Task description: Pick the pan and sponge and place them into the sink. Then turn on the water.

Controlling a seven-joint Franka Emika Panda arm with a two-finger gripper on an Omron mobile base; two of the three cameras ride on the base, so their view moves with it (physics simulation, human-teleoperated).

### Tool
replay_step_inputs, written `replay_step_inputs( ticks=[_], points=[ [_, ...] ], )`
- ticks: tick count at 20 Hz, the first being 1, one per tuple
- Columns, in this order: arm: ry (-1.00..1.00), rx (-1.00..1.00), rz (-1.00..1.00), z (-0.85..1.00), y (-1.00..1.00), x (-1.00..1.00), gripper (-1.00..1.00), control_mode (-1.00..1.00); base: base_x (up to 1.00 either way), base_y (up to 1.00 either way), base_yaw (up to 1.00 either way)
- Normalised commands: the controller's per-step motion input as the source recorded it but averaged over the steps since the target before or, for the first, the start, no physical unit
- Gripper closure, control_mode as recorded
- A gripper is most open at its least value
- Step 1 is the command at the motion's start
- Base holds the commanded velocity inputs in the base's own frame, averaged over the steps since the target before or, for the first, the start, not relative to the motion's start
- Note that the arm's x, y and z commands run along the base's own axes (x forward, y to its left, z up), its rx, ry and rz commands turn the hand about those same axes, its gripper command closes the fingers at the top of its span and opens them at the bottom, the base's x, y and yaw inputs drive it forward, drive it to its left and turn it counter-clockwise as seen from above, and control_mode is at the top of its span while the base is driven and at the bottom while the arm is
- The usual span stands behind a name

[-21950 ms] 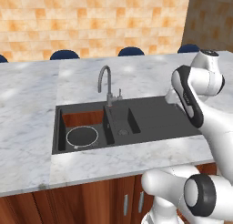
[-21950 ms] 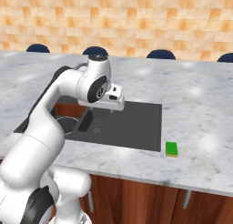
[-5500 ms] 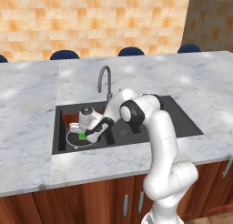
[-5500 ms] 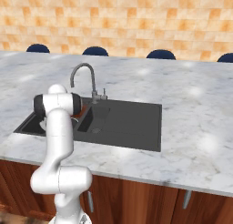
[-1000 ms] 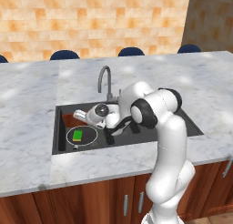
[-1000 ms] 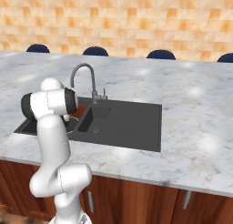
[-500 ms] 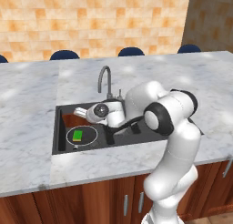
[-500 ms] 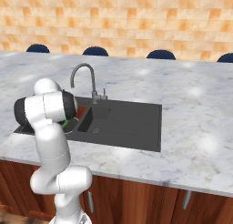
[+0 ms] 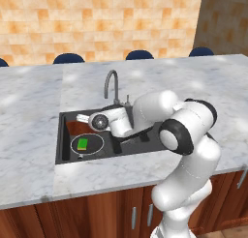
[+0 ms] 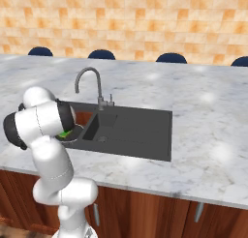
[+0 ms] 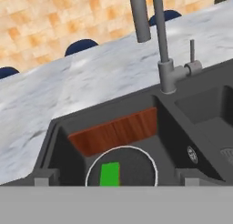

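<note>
While both things lie in the basin, placing seems done: water step remains
pan (image 9: 87,144): flat in the larger basin of the sink (image 9: 155,144)
sponge (image 9: 83,144): on the pan
gripper (image 11: 116,182): jaws wide apart, empty, above the pan
faucet (image 9: 112,83): behind; lever (image 11: 192,49) apparently untouched

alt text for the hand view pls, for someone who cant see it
A green sponge lies inside a round dark pan in the larger basin of a dark sink. The grey gooseneck faucet rises behind it, with marble counter and an orange tiled wall beyond.
</note>
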Motion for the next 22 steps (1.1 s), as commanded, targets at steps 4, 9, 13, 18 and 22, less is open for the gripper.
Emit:
replay_step_inputs(
  ticks=[4, 9, 13, 18, 22],
  points=[
    [-0.16, -0.14, 0.01, 0.28, -0.16, -0.29, -1.0, -1.0, 0.0, 0.0, 0.0],
    [-0.07, -0.11, 0.0, 0.28, -0.36, -0.32, -1.0, -1.0, 0.0, 0.0, 0.0],
    [-0.02, -0.09, 0.01, 0.28, -0.46, -0.28, -1.0, -1.0, 0.0, 0.0, 0.0],
    [0.02, -0.08, 0.05, 0.3, -0.32, -0.13, -1.0, -1.0, 0.0, 0.0, 0.0],
    [0.03, -0.08, 0.08, 0.21, -0.32, -0.01, -1.0, -1.0, 0.0, 0.0, 0.0]
  ],
)
